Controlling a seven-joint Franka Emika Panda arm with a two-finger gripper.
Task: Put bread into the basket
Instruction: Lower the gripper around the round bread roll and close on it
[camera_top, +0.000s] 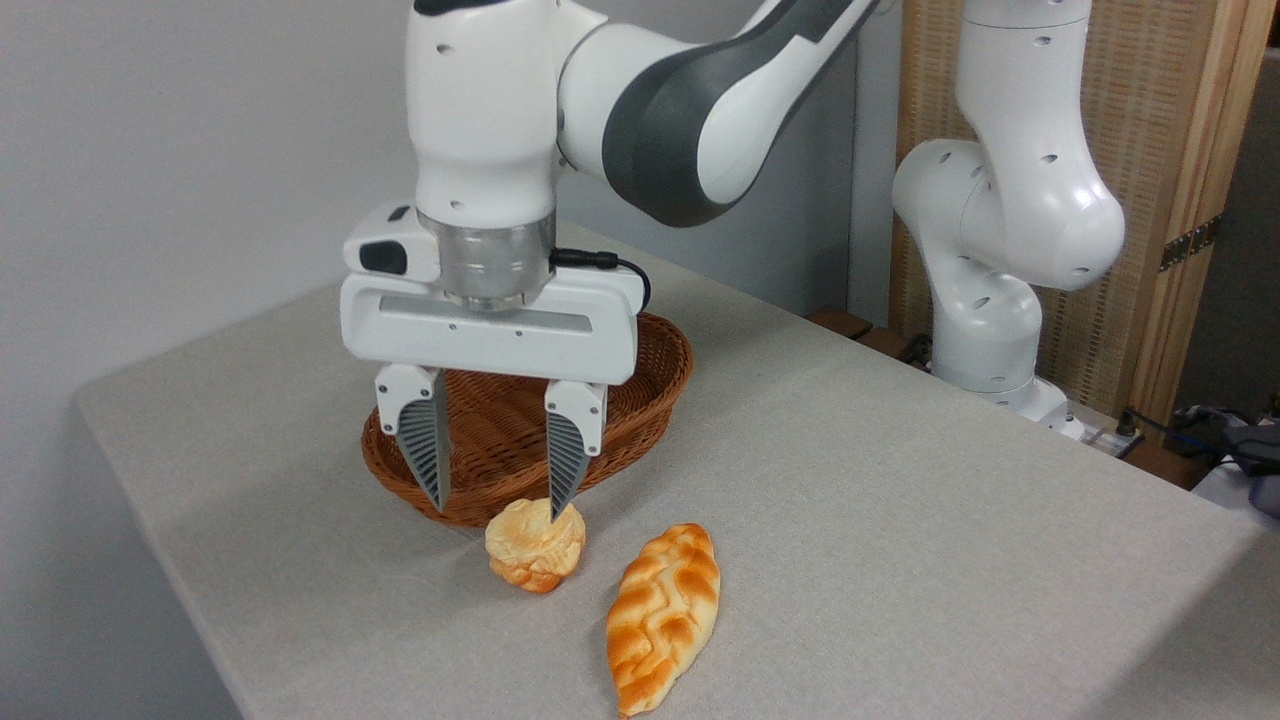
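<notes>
The bread (536, 547), a small round puffy bun with a pale top and golden edges, sits on the table just in front of the basket (640, 400). The basket is oval, reddish-brown wicker, and nothing shows inside it. My gripper (497, 510) hangs open in front of the basket's near rim, fingers pointing down. Its right fingertip (560, 505) meets the top of the bun in the picture; whether it touches is unclear. The left finger (428, 455) stands over the basket's front wall, left of the bun. Nothing is held between the fingers.
A longer braided orange-and-cream loaf (663, 615) lies right of the bun, near the table's front. The arm's white base (990, 300) stands at the table's far right. The table edge runs close on the left and front.
</notes>
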